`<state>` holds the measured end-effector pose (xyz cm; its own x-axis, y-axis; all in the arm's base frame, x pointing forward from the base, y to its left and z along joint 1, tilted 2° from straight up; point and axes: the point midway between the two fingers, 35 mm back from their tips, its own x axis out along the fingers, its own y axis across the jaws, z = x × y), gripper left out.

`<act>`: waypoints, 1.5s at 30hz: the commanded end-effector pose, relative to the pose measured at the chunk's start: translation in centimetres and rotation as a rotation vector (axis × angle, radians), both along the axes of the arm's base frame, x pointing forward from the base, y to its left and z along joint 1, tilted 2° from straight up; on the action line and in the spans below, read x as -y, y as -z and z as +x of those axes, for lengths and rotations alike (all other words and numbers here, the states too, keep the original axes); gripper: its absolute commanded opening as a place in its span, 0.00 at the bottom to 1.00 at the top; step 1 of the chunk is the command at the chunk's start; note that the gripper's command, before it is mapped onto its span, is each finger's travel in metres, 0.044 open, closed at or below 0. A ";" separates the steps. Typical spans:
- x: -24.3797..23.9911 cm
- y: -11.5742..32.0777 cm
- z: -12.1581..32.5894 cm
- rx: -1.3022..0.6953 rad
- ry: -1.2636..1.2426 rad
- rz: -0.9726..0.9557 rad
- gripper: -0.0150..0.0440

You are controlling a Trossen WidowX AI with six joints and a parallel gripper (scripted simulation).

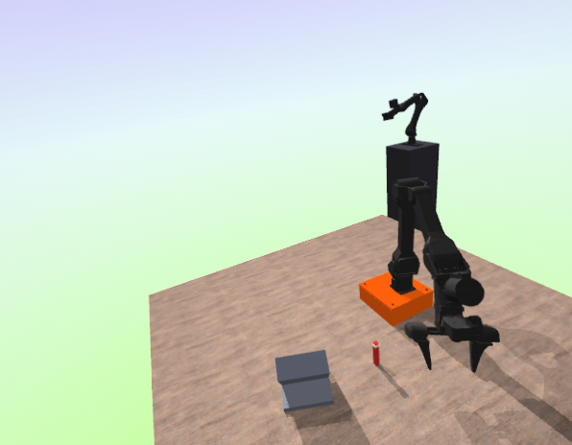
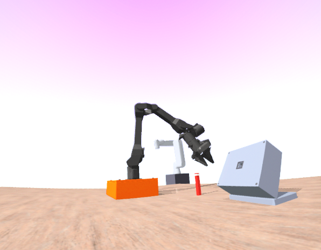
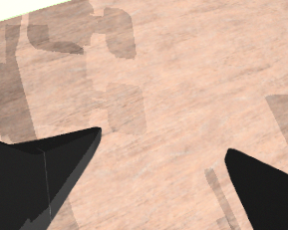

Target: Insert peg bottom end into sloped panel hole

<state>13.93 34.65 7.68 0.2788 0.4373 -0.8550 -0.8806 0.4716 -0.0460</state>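
Note:
A red peg with a white band near its top [image 1: 376,356] [image 2: 198,185] stands upright on the table, between the orange base and the panel. The sloped grey panel [image 1: 302,366] [image 2: 244,175] shows one square hole [image 2: 239,165] in its face in the exterior view; the top camera sees it from behind. My gripper [image 1: 452,370] [image 2: 210,164] [image 3: 162,143] is open and empty, pointing down above the table. In the top view it is to the right of the peg. The peg is not in the wrist view.
The arm stands on an orange base block [image 1: 394,307] [image 2: 137,188]. Beyond the table [image 1: 220,326] a second arm [image 1: 417,112] [image 2: 179,153] stands on a dark pedestal [image 2: 182,179]. The panel's foot plate [image 2: 285,198] sticks out behind it.

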 end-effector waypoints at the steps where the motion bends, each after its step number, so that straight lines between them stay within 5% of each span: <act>1: 1.3 0.4 1.4 -0.054 0.094 -0.029 1.00; 45: 16.5 1.2 9.2 -0.514 1.073 -0.267 1.00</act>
